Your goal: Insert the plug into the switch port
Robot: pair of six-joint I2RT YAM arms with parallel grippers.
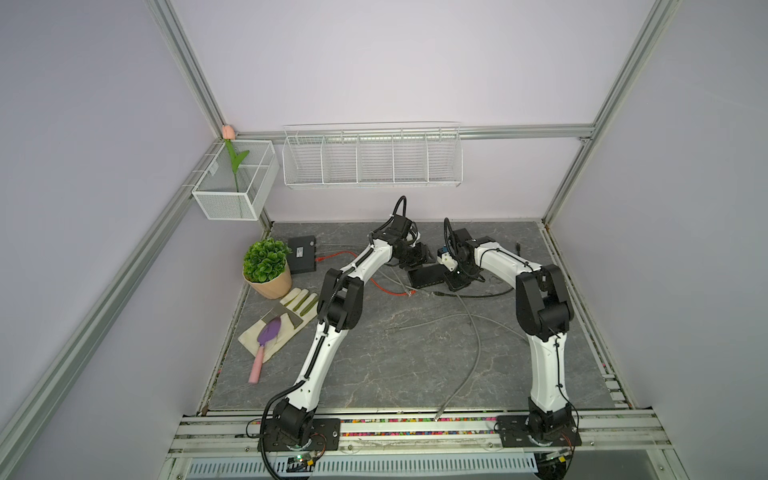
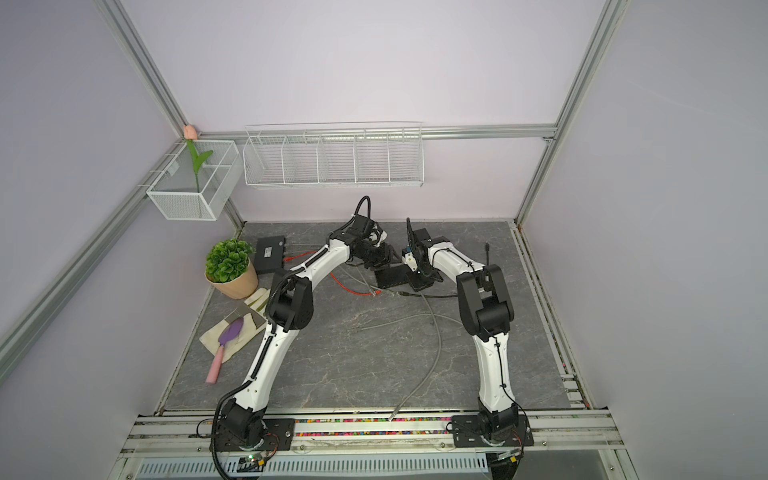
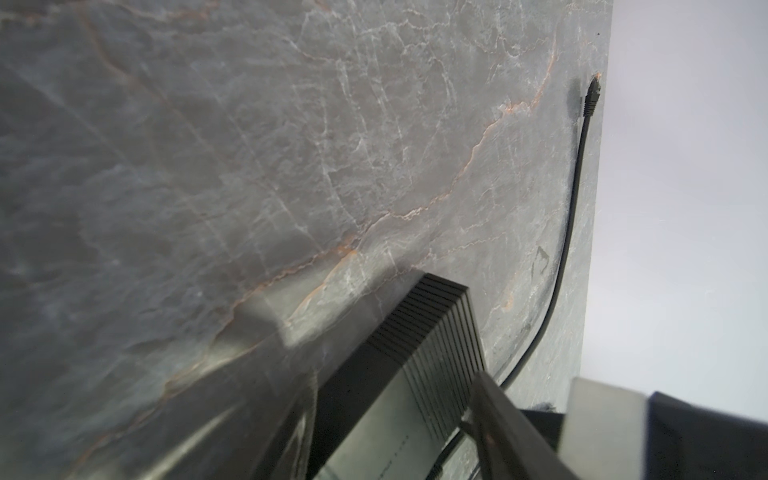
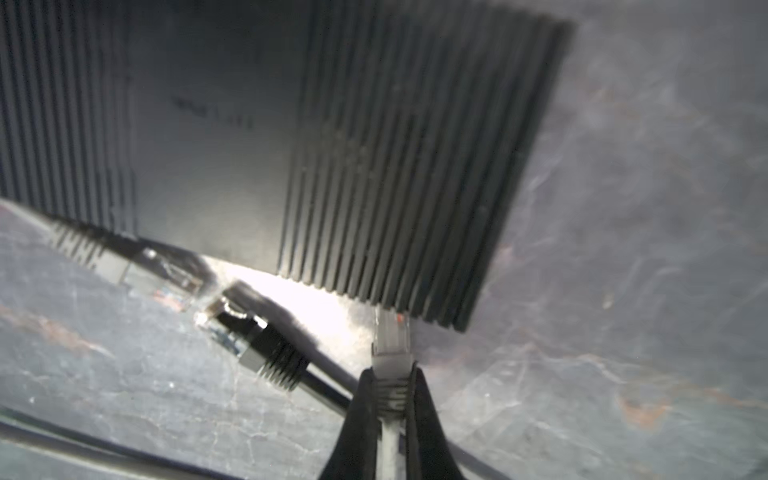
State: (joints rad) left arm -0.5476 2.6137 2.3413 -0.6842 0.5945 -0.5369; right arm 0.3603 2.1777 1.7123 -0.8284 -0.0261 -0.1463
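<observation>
The right claw point(image 4: 390, 376) is pinching the grey plug point(image 4: 390, 340) by its boot, jaws nearly closed. The plug's tip is meeting the front edge of the switch point(image 4: 374, 145), though I cannot tell whether it is entering a port. The left claw point(image 3: 382, 357) is straddling the switch, half open, with fingers point(image 3: 498, 415) pressing its sides. The switch is held up off the surface point(image 4: 623, 291).
</observation>
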